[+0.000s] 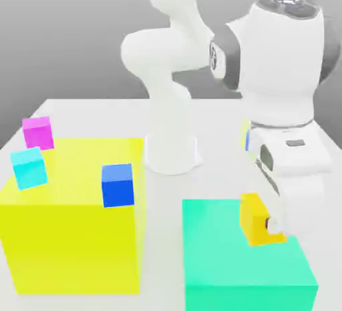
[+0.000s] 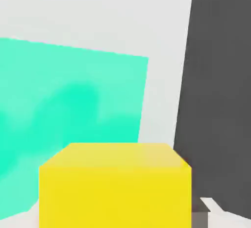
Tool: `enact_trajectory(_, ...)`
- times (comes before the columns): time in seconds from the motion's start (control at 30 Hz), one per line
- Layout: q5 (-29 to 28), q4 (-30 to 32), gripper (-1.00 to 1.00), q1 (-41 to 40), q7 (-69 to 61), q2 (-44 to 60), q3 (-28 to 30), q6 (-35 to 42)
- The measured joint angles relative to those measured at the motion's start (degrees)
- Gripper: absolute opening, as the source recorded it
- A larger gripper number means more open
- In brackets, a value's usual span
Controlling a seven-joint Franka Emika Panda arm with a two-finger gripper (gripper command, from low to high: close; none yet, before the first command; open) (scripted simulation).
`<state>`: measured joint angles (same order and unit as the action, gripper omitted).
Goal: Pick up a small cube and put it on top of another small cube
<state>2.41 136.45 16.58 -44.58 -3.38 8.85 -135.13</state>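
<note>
**A:** ok where's the pincer at? Exterior view has it low at about 4 o'clock, right up against the small yellow-orange cube.

**B:** yep, one fingertip is showing on the cube's side toward the exterior view's right. Whether it's actually clamped on the cube or just touching it, I can't tell; the other finger is hidden behind the cube.

**A:** and the cube itself?

**B:** above the big teal block. In the hand view the cube is very close, with the teal block's top spreading out behind it.

**A:** what else is on the bench?

**B:** big yellow block over at 8 o'clock, well apart from the pincer. A small blue cube and a small cyan cube sit on top of it. A small magenta cube is at about 10 o'clock by the yellow block's far corner; can't tell if it's on the block or behind it.

**A:** arm base?

**B:** white pedestal at the centre, between the two big blocks.
</note>
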Motion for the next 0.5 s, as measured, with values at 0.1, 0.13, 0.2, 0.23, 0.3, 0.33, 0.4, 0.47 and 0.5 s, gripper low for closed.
enact_trajectory(0.1,-1.34,0.52,-1.00,-3.26,-4.82,-5.44,3.13,4.17)
enact_trajectory(0.13,-2.09,0.84,-1.00,-4.47,-6.17,-7.24,4.37,5.57)
enact_trajectory(0.2,-4.12,1.80,-1.00,-7.24,-8.37,-10.85,6.89,8.42)
enact_trajectory(0.23,-5.28,2.35,-1.00,-8.74,-9.35,-12.64,8.12,9.84)
enact_trajectory(0.3,-7.79,3.49,-1.00,-11.85,-11.16,-16.23,10.51,12.62)
enact_trajectory(0.33,-9.12,4.08,-1.00,-13.48,-12.02,-18.02,11.65,13.98)
enact_trajectory(0.4,-11.85,5.26,-1.00,-16.91,-13.71,-21.57,13.80,16.64)
enact_trajectory(0.47,-14.63,6.40,-1.00,-20.41,-15.38,-25.10,15.84,19.19)
enact_trajectory(0.5,-15.93,6.87,-1.00,-22.15,-16.29,-26.87,16.80,20.36)
